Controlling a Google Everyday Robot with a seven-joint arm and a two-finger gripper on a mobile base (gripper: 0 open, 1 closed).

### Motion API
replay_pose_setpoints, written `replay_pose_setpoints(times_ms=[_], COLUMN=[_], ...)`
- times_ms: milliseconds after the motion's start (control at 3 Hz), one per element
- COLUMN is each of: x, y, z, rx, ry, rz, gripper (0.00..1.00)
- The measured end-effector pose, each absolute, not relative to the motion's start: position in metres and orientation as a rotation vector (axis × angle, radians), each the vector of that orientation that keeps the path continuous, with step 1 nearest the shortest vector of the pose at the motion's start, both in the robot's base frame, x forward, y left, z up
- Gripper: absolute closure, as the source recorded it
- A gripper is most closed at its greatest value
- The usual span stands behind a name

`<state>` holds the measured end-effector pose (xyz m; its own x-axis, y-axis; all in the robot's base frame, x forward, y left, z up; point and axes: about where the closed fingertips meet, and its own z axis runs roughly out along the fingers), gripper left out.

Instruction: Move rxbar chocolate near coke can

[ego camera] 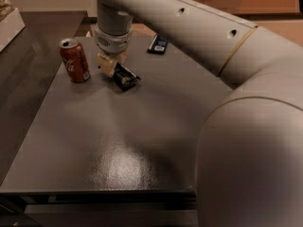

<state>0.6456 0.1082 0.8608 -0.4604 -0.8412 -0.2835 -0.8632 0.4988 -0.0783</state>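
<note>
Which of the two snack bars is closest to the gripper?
The black rxbar chocolate, at the fingers of the opening gripper just right of the coke can. The dark blue bar lies flat farther back, apart from it.

Illumination is dim and warm throughout. A single broad, pale glare patch sits at lower centre of the dark grey flat table top (71, 141), indicating a source overhead. The large white robot arm (199, 27) is lit on its upper surfaces and falls to shade beneath. The cream two-finger gripper (112, 70), just right of the red coke can (74, 60), stands in that shade, opening at the black rxbar chocolate wrapper (125, 76), whose print barely shows. The can's silver top catches a small highlight.
</note>
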Motion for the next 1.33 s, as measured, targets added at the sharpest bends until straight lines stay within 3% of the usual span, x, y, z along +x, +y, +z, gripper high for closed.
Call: replay_pose_setpoints(times_ms=[1000,1333], x=[0.6456,0.6456], y=[0.1241,0.125], z=[0.8506,0.8487], rx=[-1.461,-1.464], ry=[2.45,2.45], rz=[0.151,0.152], gripper=[0.13,0.0])
